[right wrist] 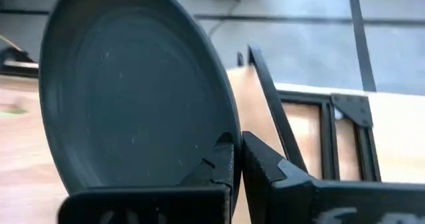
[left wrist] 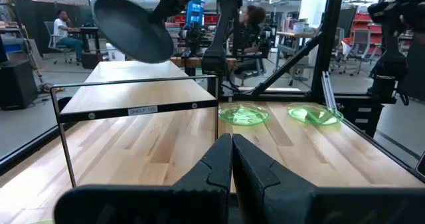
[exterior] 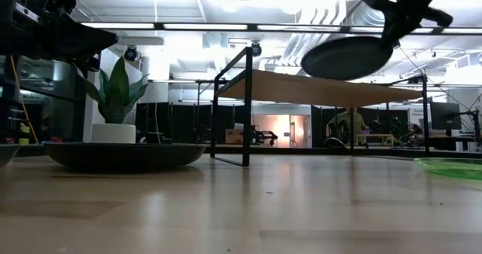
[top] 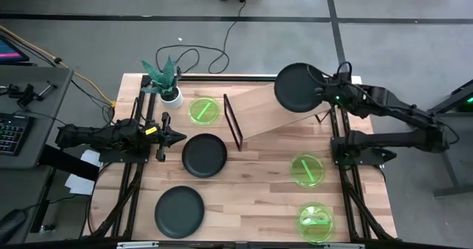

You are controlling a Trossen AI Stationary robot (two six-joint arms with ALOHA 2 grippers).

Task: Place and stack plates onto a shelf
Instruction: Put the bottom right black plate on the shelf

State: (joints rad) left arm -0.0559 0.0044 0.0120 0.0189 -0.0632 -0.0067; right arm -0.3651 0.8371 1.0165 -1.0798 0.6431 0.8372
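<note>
My right gripper [top: 319,90] is shut on a dark grey plate [top: 298,87], held in the air over the far right part of the tilted light-wood shelf [top: 275,110]. In the low view the plate [exterior: 348,56] hovers just above the board [exterior: 324,90]. My left gripper [top: 181,137] is shut and empty, left of a second dark plate [top: 205,154] lying flat on the table. A third dark plate [top: 179,211] lies near the front edge. Three neon-green plates [top: 205,110] [top: 307,169] [top: 315,222] rest flat on the tabletop. My right gripper pinches the dark plate by its rim [right wrist: 222,127], on the side facing the table's right, with the rim running between the two fingers [right wrist: 219,167]. The fingers come from the table's right, slanting down. The plate is lifted clear and slightly tilted over the shelf.
A white pot with a green plant [top: 166,80] stands at the far left corner, close to one green plate. The shelf's black frame [top: 233,121] stands upright at its left end. Bare tabletop [top: 251,197] lies between the near dark plate and the green plates on the right.
</note>
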